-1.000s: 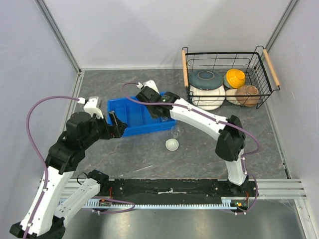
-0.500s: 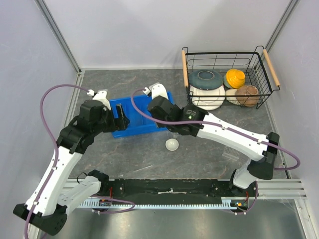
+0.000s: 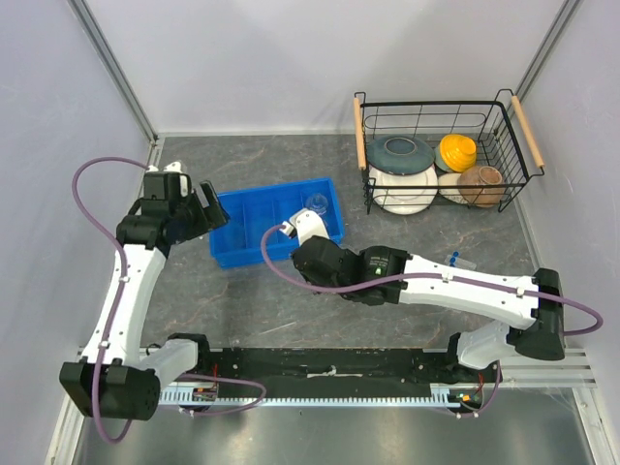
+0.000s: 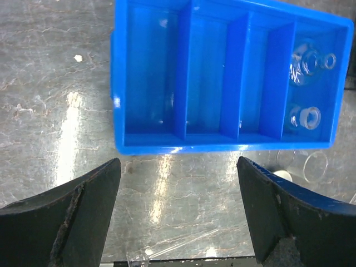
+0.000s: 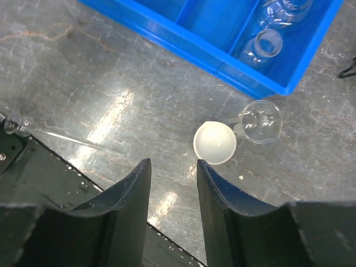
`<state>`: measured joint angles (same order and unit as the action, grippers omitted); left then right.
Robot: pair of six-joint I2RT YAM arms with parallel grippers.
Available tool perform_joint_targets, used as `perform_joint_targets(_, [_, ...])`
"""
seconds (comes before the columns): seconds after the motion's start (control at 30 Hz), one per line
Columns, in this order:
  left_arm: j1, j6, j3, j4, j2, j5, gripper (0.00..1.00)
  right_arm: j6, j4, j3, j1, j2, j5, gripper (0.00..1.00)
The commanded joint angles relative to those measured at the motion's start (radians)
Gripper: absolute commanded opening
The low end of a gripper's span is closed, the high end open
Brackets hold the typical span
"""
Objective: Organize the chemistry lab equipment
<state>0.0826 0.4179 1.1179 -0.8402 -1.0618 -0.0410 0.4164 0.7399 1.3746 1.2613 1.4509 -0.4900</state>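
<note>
The blue divided tray (image 3: 254,232) holds two clear glass beakers (image 4: 308,58) (image 4: 305,118) in its right compartment; one shows in the top view (image 3: 315,203). A white round dish (image 5: 214,143) and a clear glass beaker (image 5: 261,121) lie on the table just outside the tray's near edge. My right gripper (image 5: 173,164) hovers above the table beside the dish, open and empty. My left gripper (image 3: 205,208) is open wide and empty, left of the tray. A thin clear glass tube (image 4: 172,245) lies near the front edge. A blue-capped tube (image 3: 453,260) lies to the right.
A black wire basket (image 3: 509,108) with wooden handles stands at the back right, holding ceramic bowls and plates (image 3: 401,155). The right arm (image 3: 426,281) stretches across the near middle of the table. The black front rail (image 3: 329,368) borders the table.
My right gripper has moved off the tray toward the front and now hangs over the dish. My left arm has drawn back to the left, away from the tray.
</note>
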Motion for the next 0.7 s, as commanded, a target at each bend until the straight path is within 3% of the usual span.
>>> perform_joint_targets(0.0, [-0.134,0.042,0.034,0.032,-0.038,-0.088,0.92,0.03,-0.074,-0.037,0.042,-0.049,0.004,0.46])
perform_joint_targets(0.23, [-0.372,0.113,0.031,0.036,-0.098,-0.149,0.95,0.018,-0.108,-0.046,0.07,-0.041,0.031,0.46])
perform_joint_targets(0.4, [-0.602,0.171,-0.098,0.114,-0.084,-0.304,0.95,0.015,-0.096,-0.005,0.11,0.0,0.054,0.46])
perform_joint_targets(0.67, [-0.822,0.214,-0.239,0.206,-0.076,-0.483,0.94,0.027,-0.013,0.057,0.196,0.057,0.021,0.46])
